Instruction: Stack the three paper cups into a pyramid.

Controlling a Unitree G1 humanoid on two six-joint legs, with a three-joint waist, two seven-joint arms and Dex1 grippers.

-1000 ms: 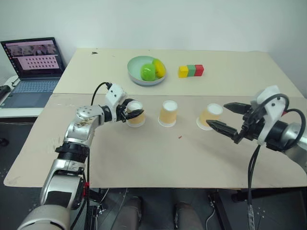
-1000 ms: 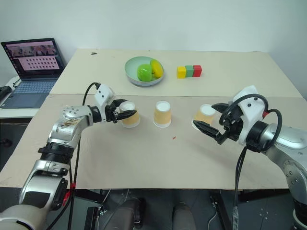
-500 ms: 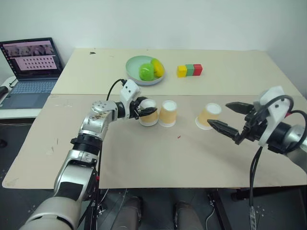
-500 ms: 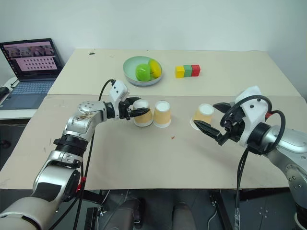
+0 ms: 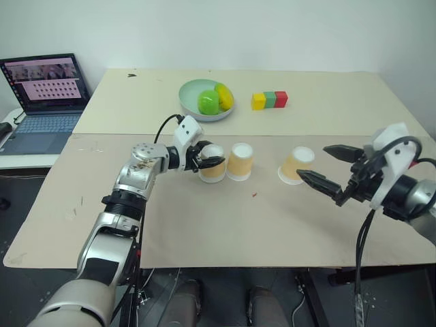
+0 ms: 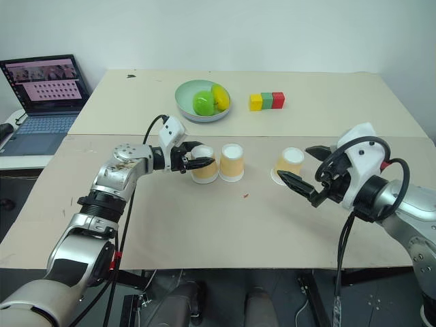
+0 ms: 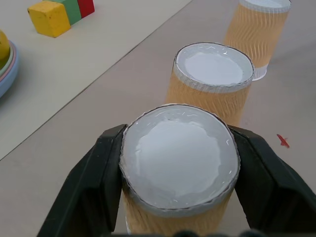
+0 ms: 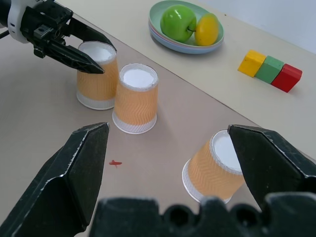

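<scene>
Standing upside down on the near table (image 5: 204, 231), three tan paper cups form a loose row. The left cup (image 5: 212, 164) and the middle cup (image 5: 239, 161) sit just beside each other, close to touching, while the right cup (image 5: 297, 165) stands well apart and leans a little. None is stacked on another.

The left gripper (image 5: 211, 161) reaches in from the left — its two black fingers (image 7: 89, 182) flank the left cup on either side, lying along its rim; whether they press the cup or have slackened off it I cannot tell. The right gripper (image 5: 330, 170) hovers just to the right of the right cup with its fingers spread wide, holding nothing and not touching the cup.

Farther back, on the far table, a pale green bowl (image 5: 194, 102) holds a green apple (image 5: 208, 101) and a yellow fruit (image 5: 225, 96). To its right sits a row of blocks (image 5: 270, 100) — yellow, green, red. A laptop (image 5: 44, 102) lies open at the far left.
</scene>
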